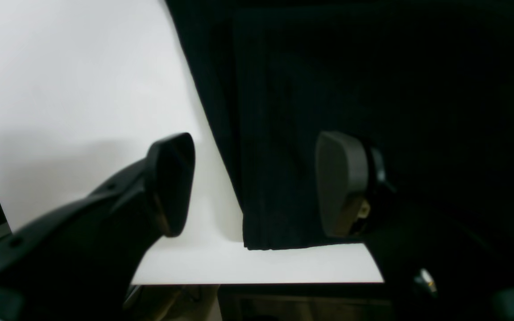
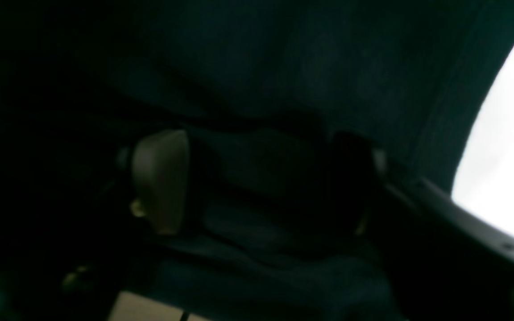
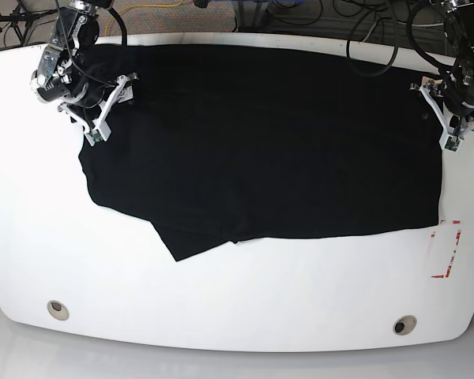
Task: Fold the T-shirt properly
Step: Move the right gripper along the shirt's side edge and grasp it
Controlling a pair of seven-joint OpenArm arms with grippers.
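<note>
Lying spread across the far half of the white table (image 3: 221, 292), the T-shirt (image 3: 268, 142) shows plain black; left gripper (image 1: 254, 185) straddles its corner, jaws wide, gripping nothing; right gripper (image 2: 261, 183), jaws parted, over bunched cloth.

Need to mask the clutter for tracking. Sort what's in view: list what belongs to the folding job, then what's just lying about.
Belongs to the job:
large black cloth T-shirt, spread on the table
left hand, open at the shirt's edge
right hand, open over the cloth

Just there:
white rounded table
red corner marking
two round metal fittings
cables
</note>
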